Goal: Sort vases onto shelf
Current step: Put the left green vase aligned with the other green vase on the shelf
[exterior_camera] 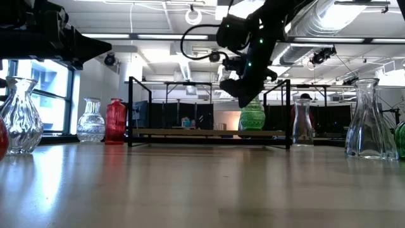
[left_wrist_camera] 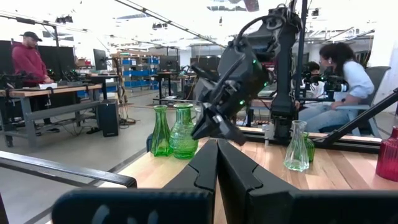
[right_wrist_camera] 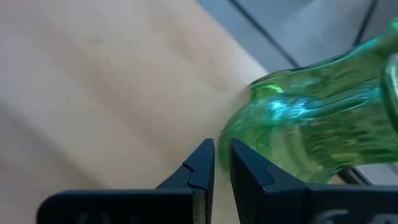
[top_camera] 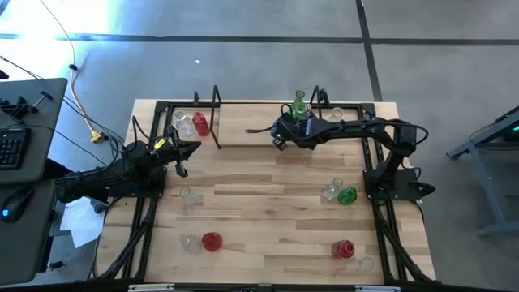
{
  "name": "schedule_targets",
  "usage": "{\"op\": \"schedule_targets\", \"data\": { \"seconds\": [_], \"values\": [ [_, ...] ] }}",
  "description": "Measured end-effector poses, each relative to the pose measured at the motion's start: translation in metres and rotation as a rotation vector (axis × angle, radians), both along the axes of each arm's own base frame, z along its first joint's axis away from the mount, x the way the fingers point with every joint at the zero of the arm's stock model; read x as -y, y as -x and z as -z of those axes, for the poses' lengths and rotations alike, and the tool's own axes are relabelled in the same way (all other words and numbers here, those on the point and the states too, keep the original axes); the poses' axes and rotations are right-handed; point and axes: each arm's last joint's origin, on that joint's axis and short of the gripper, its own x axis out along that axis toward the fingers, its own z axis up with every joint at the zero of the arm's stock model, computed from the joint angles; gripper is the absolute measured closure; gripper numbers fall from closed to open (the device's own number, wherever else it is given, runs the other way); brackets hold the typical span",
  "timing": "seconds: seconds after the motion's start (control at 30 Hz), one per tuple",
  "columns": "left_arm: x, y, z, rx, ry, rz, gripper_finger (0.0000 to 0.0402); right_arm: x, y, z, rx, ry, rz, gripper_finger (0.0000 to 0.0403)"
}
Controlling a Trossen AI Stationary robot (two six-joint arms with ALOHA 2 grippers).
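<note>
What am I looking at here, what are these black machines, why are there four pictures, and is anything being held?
These are two robot arms at a wooden table, sorting small glass vases onto a low shelf at the table's far edge. One picture looks straight down, one looks level across the tabletop, and two come from cameras on the arms' wrists. The right end effector is over the shelf, beside a green vase standing there; its fingers are nearly shut and hold nothing. The left end effector is shut and empty, at the table's left side. A red vase and a clear vase stand past the shelf's left end. More red, green and clear vases stand scattered on the table. People at desks show in the room behind.
</note>
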Motion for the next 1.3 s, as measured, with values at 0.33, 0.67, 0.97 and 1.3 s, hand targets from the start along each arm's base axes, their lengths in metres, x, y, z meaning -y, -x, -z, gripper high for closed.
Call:
{"op": "schedule_targets", "data": {
  "seconds": [0.33, 0.67, 0.97, 1.3],
  "values": [
    [0.0, 0.0, 0.0, 0.0, 0.0, 0.0, 0.0399, 0.0, 0.009, -0.002, -0.074, -0.155, -0.009, 0.0373],
    [0.0, 0.0, 0.0, 0.0, 0.0, 0.0, 0.0399, 0.008, 0.012, -0.003, -0.067, -0.082, 0.071, 0.0373],
    [0.0, 0.0, 0.0, 0.0, 0.0, 0.0, 0.0399, 0.009, 0.012, -0.004, -0.064, -0.047, 0.094, 0.0373],
    [0.0, 0.0, 0.0, 0.0, 0.0, 0.0, 0.0399, 0.01, 0.012, -0.004, -0.066, -0.014, 0.11, 0.0373]
  ]
}}
